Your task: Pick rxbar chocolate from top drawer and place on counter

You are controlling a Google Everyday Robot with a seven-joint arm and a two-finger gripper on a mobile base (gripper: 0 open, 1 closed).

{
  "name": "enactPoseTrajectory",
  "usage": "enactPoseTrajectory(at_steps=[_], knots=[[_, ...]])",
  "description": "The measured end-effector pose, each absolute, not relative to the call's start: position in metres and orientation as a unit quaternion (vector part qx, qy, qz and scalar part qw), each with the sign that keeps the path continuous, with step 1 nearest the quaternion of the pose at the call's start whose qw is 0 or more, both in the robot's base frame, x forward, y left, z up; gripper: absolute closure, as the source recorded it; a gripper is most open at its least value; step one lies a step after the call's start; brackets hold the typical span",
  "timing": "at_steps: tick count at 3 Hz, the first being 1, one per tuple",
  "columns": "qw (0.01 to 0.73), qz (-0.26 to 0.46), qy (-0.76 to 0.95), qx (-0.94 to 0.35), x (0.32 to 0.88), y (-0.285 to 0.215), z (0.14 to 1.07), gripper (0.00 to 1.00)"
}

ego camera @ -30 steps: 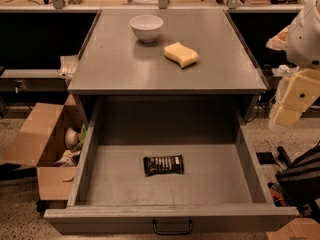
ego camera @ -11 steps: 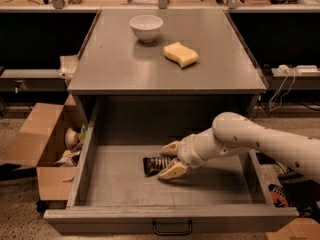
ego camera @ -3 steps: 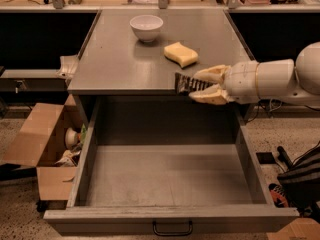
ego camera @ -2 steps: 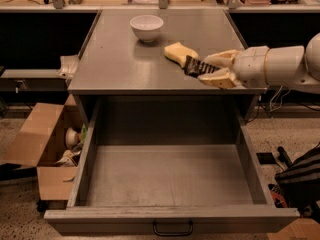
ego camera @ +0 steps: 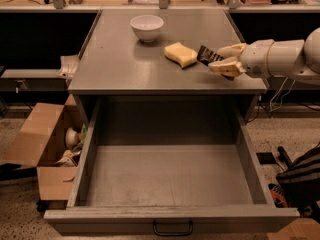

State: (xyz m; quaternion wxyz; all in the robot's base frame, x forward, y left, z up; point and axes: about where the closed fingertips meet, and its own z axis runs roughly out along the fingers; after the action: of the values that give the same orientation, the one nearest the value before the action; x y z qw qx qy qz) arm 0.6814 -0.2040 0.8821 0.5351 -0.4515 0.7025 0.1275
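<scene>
Over the counter, the tool is clamped on the rxbar chocolate (mostly hidden in the grip).

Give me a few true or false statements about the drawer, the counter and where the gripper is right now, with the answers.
1. The top drawer is open and holds nothing. True.
2. The gripper is down inside the drawer. False: it is over the right front part of the counter, shut on the rxbar chocolate.
3. A white bowl stands on the counter, farther back than the yellow sponge. True.
4. The cardboard box sits on the counter. False: it is on the floor beside the cabinet.
</scene>
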Motion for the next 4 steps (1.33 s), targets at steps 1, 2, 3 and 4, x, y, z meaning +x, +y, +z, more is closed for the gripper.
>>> enactPoseTrajectory(at_steps=[1, 2, 3, 4], knots=[[0.525, 0.129, 0.728, -0.422, 0.704, -0.221, 0.870, 1.00], [0.514, 0.131, 0.746, -0.403, 0.721, -0.233, 0.860, 0.82], [0.514, 0.131, 0.747, -0.401, 0.721, -0.234, 0.860, 0.52], [0.514, 0.131, 0.747, -0.401, 0.721, -0.234, 0.860, 0.28]])
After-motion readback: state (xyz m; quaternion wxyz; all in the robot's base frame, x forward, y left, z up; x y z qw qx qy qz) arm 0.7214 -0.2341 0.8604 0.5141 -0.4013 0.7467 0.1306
